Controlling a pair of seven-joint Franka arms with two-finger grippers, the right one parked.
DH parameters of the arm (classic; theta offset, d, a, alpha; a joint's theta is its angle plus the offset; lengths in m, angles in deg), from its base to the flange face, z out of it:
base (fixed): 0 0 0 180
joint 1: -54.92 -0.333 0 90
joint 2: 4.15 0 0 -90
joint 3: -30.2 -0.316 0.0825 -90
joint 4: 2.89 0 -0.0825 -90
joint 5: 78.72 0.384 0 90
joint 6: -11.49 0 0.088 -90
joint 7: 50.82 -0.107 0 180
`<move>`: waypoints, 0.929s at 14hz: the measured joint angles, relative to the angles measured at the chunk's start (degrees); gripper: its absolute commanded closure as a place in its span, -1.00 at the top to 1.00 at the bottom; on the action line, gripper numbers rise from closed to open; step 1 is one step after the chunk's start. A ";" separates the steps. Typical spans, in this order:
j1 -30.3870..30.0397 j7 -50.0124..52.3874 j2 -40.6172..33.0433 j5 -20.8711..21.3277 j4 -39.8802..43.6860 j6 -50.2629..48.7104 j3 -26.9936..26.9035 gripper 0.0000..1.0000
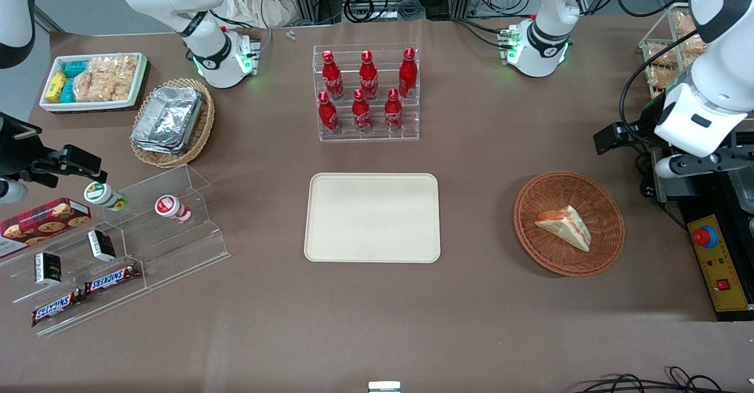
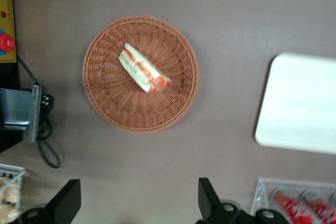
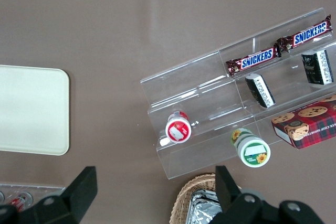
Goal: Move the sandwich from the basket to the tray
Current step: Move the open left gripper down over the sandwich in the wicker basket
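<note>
The sandwich [image 1: 564, 227] [image 2: 143, 69], a pale wedge with red-orange filling, lies in the round reddish-brown woven basket [image 1: 530, 204] [image 2: 105, 93] toward the working arm's end of the table. The cream-beige tray [image 1: 372, 217] [image 2: 299, 103] lies flat and bare at the table's middle, beside the basket. My left gripper [image 1: 701, 160] [image 2: 137, 198] hangs high above the table, farther from the front camera than the basket and apart from it. It is open, and only bare tabletop shows between its fingers.
A clear rack of red bottles [image 1: 366, 95] stands farther back than the tray. Toward the parked arm's end are a tan basket of foil trays [image 1: 171, 122], a white bin of snacks [image 1: 94, 81] and a clear stepped shelf [image 1: 118, 251]. A yellow control box [image 1: 713, 257] flanks the basket.
</note>
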State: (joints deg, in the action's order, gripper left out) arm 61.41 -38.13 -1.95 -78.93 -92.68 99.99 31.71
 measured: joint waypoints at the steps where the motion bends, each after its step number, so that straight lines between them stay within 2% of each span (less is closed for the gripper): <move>1: 0.00 -0.95 -0.15 0.09 0.20 -0.95 -0.06 1.00; 8: -0.03 0.76 0.06 0.07 -0.11 -1.50 -0.96 1.00; 10: -0.05 6.96 0.73 0.05 -2.06 1.17 -1.90 1.00; 13: 0.00 17.41 1.90 0.05 -9.84 11.94 -2.01 1.00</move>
State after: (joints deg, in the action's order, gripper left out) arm 61.41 -20.73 -0.05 -78.88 -102.52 111.93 29.70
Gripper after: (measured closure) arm 0.000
